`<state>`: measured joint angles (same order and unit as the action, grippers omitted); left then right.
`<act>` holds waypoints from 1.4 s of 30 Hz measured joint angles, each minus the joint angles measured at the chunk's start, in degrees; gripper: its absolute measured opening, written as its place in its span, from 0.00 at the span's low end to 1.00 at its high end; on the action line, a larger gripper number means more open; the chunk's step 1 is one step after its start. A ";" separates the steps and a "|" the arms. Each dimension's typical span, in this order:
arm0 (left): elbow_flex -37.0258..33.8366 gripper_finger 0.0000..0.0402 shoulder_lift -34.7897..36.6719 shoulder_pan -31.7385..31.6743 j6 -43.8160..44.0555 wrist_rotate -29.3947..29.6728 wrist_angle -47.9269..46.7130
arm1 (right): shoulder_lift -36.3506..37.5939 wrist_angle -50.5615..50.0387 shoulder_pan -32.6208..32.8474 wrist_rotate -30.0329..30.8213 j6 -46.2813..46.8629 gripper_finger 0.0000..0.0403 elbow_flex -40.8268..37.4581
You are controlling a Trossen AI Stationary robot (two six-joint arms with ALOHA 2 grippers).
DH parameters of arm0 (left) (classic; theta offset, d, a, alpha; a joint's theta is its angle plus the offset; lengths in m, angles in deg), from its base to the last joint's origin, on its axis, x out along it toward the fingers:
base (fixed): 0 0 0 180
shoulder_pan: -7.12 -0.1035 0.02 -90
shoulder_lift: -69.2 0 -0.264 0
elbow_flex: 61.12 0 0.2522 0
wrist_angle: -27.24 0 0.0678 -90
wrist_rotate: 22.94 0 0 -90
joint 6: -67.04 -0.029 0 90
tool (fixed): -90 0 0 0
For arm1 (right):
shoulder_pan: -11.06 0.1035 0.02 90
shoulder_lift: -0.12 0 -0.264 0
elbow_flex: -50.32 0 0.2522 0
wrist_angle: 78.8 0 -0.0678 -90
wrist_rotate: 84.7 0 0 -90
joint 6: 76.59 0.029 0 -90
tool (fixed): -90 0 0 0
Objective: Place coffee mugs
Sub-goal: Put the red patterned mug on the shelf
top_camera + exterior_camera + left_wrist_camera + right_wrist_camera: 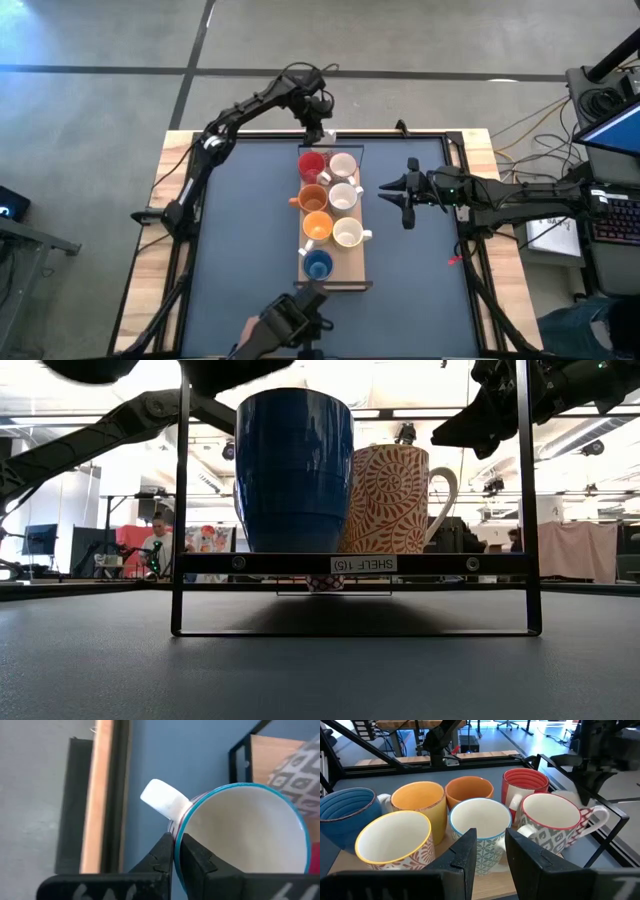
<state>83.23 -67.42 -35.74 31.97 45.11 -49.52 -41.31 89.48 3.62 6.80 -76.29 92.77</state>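
A wooden shelf board [352,270] in a black frame lies at the table's middle, with several coffee mugs standing on it in two rows: red [311,165], orange [313,197], yellow-orange [317,225], blue [317,263] and three white ones [343,195]. At the shelf's far end my left gripper [318,130] is shut on a white mug with a blue rim [245,830], which the gripper mostly hides in the high view. My right gripper [408,190] hovers open to the right of the shelf, with nothing between its fingers [490,855]. My left gripper pinches the blue-rimmed mug's wall at the rim [179,827], right beside the white handle [162,800]. One finger [195,857] is inside the mug and one [161,857] outside. The fingers slant down from above. The mug is upright; whether its base rests on anything is hidden.
In the low view the blue mug [293,465] and a patterned orange mug [390,495] stand on the shelf's rail [350,563]. A black device [290,320] sits at the table's near edge. Bare dark mat lies left and right of the shelf. Cables and a keyboard [615,215] are off the right side.
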 joint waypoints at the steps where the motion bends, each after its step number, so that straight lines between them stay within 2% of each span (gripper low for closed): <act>1: 0.71 0.01 0.00 -0.13 0.01 0.12 -0.13 | 0.00 0.00 0.00 0.02 0.10 0.23 0.00; 4: 3.00 0.01 0.11 -0.50 0.08 -0.36 -0.66 | 0.00 0.00 0.00 0.00 0.13 0.23 0.00; 13: 2.95 0.00 0.82 -0.48 0.00 -0.83 -2.68 | 0.00 -0.02 0.00 0.00 0.20 0.23 0.02; 18: 3.19 0.00 3.12 -0.59 -1.46 3.49 -4.21 | 0.00 -0.03 0.00 0.00 0.42 0.23 0.02; 28: 4.28 0.00 5.22 -1.02 -0.53 17.81 -8.95 | -0.02 -0.02 0.00 0.00 1.31 0.23 0.02; 36: 4.35 0.01 6.54 -1.24 -0.32 24.21 -9.40 | -0.02 -0.02 0.00 0.00 1.28 0.23 0.02; 42: 4.39 0.00 7.93 -2.08 -0.36 24.35 -12.07 | -0.02 -0.02 0.00 0.00 1.24 0.23 0.02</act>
<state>87.62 -59.49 -37.81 31.61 69.46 -61.59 -41.33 89.46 3.62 6.80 -75.05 92.79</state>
